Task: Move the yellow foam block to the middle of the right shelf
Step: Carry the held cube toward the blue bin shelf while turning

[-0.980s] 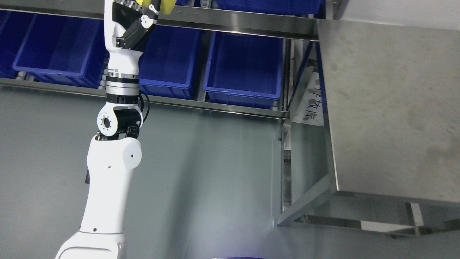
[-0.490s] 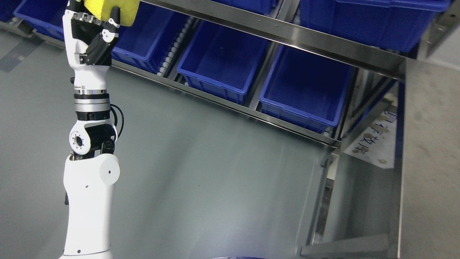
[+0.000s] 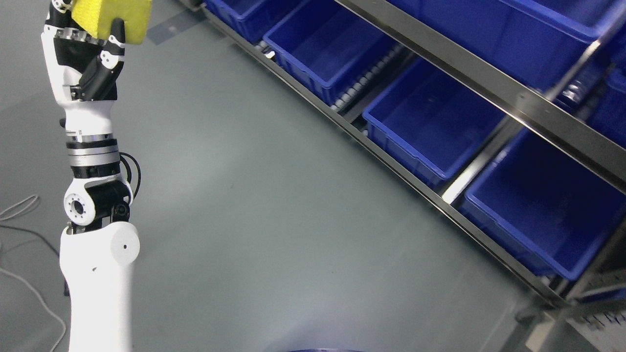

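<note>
Left hand (image 3: 85, 54) raised at upper left, fingers wrapped around the yellow foam block (image 3: 115, 17) — block held up, clear of the shelf.

You have the left arm (image 3: 98, 274) coming up from the bottom left edge, standing nearly upright over the grey floor (image 3: 254, 205); its thumb (image 3: 113, 46) presses the block's front face, and the block's top is cut off by the picture's upper edge. You see the metal shelf (image 3: 489, 83) running diagonally across the right side — blue bins (image 3: 430, 122) sit in a row on its lower level, more blue bins (image 3: 489, 29) on the level above. The block is well apart from every bin. Loose cables (image 3: 19, 210) lie on the floor at the left edge. Your right arm does not show.
</note>
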Robot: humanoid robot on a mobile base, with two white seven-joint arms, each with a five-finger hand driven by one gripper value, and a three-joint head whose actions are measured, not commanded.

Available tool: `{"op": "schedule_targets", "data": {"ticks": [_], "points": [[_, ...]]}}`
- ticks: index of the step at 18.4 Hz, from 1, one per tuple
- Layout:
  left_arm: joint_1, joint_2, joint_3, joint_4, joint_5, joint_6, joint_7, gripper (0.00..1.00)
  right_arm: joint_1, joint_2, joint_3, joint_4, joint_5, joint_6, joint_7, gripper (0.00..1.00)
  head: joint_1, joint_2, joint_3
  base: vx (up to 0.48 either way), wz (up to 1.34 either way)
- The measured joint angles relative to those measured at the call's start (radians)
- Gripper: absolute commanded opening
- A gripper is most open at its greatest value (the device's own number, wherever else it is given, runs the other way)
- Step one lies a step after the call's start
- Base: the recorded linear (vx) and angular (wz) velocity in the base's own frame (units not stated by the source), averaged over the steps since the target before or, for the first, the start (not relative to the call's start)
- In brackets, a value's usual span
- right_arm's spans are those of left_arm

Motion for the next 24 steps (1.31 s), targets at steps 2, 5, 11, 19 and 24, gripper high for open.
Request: {"op": "schedule_targets", "data": {"ticks": [2,5,11,19,24], "points": [[0.014,0.006,0.012,-0.013,0.0,0.0,0.0,0.24,0.0,0.0,0.0,0.0,0.0,0.002,0.0,1.0,0.0,0.0,0.0,0.271,0.8],[0.033,0.016,0.027,-0.032,0.0,0.0,0.0,0.24,0.0,0.0,0.0,0.0,0.0,0.004,0.0,1.0,0.0,0.0,0.0,0.311,0.65],[0.049,0.033,0.046,-0.061,0.0,0.002,0.0,0.24,0.0,0.0,0.0,0.0,0.0,0.005,0.0,1.0,0.0,0.0,0.0,0.328,0.35],[0.055,0.052,0.06,-0.082,0.0,0.003,0.0,0.24,0.0,0.0,0.0,0.0,0.0,0.005,0.0,1.0,0.0,0.0,0.0,0.399,-0.09],[0.056,0.059,0.064,-0.089,0.0,0.001,0.0,0.24,0.0,0.0,0.0,0.0,0.0,0.005,0.0,1.0,0.0,0.0,0.0,0.342,-0.76]]}}
